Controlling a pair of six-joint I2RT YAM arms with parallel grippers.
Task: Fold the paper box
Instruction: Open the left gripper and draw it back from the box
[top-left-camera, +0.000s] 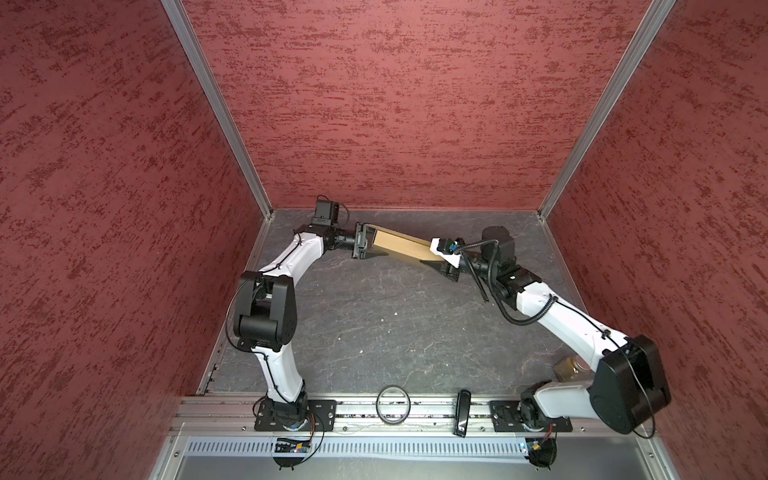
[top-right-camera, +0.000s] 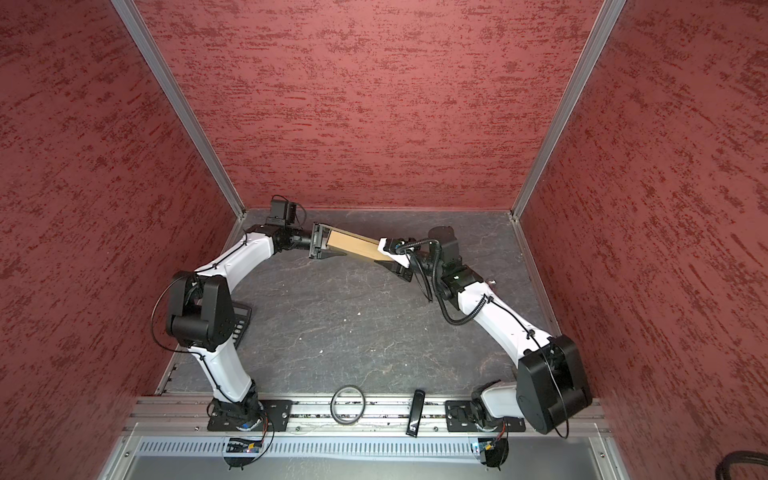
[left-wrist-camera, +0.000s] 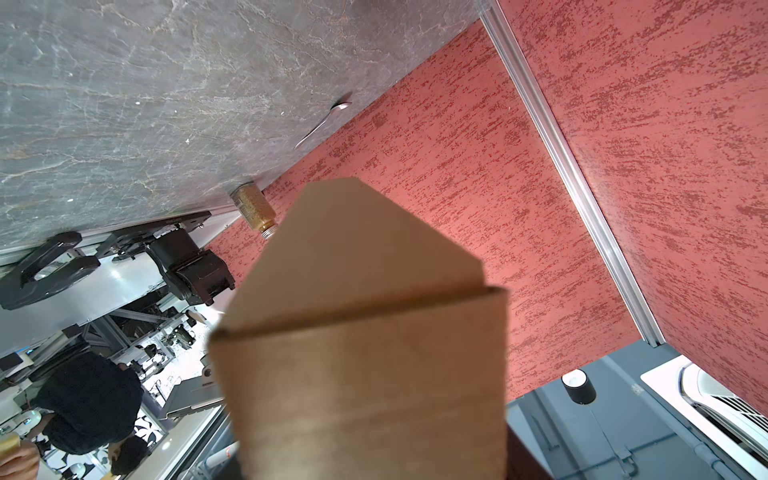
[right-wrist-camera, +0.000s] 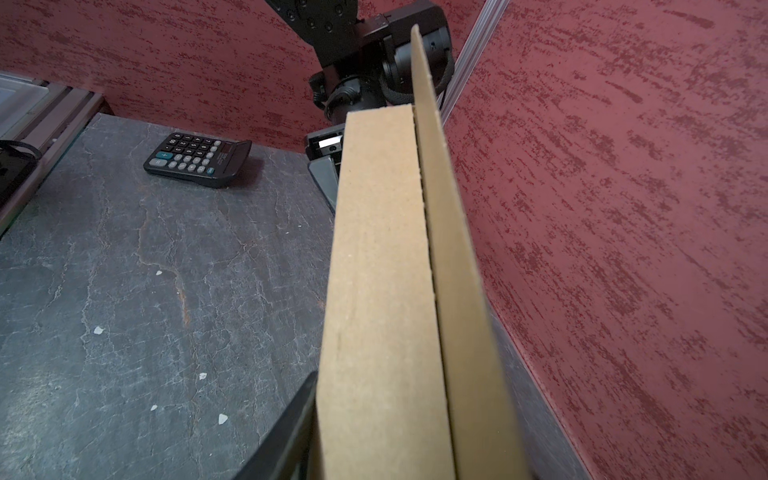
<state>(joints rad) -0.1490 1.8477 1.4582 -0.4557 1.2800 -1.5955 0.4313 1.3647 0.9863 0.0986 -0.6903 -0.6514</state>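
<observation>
At the left edge of the table (top-left-camera: 374, 332) a calculator (top-right-camera: 244, 321) lies flat, partly hidden by the left arm's elbow

The left gripper (top-left-camera: 376, 240) points to the right near the back wall, with its jaws on either side of the left end of the box (top-left-camera: 403, 248). I cannot tell whether they press the cardboard or stand just clear of it

The box is plain tan cardboard, turned on edge so that a narrow side faces up. It spans between the two grippers at the far end of the table and slants toward the front as it runs right. I cannot tell whether its lower edge touches the table. In the left wrist view a flap (left-wrist-camera: 353, 245) with clipped corners sticks out past a crease. In the right wrist view a thin panel stands along the narrow side with a slim gap between them

On the front rail (top-left-camera: 357, 411), about midway between the arm bases, lie a dark ring (top-left-camera: 393, 404) and, just to its right, a black bar (top-left-camera: 462, 412)

The right gripper (top-left-camera: 430, 251) is clamped on the box's right end, with a black finger (right-wrist-camera: 291, 424) flat against the broad face

A spoon (left-wrist-camera: 322, 124) lies on the table close to a wall, and a jar (top-left-camera: 571, 368) sits by the right arm's base, partly hidden by the arm
</observation>
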